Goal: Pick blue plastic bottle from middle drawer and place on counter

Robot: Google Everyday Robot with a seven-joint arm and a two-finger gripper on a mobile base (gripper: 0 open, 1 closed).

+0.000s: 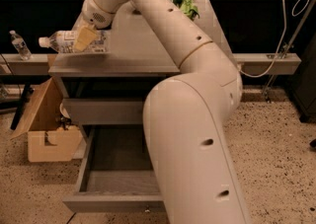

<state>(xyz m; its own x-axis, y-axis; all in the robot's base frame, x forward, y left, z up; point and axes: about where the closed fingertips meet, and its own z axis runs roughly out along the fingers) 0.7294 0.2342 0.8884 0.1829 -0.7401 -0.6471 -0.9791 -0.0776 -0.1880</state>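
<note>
— Where is the claw (83, 40)?
— At the left front corner of the worktop (123, 53), on the end of a thick, smooth cream arm (192, 119) dotted with small dark holes. It is letting go of the bottle (60, 41), and one flat, yellowish finger (85, 35) lies across the bottle's side.
— How does the bottle look?
— It is clear plastic, round-bodied, lying on its side. A pale label wraps the part nearest the claw. The white cap (43, 43) points away to the claw's left, out past the worktop's edge. Whether the body touches the worktop or hangs just above it cannot be told.
— And the worktop itself?
— Flat, grey and smooth, with a slight sheen. Well behind the claw and to its right, at the far edge, sits a crumpled green thing (186, 6).
— What is below the claw?
— A closed grey drawer front (101, 112). Lower down, the drawer (85, 166) stands open, with matt grey board walls, a flat grey bottom and a low front panel. The arm covers its right half.
— Anything off to the claw's left?
— A slim water bottle (19, 45) stands upright on a ledge (29, 64), well apart from the claw. Below it, on the speckled floor (276, 139), is an open brown cardboard box (47, 134).
</note>
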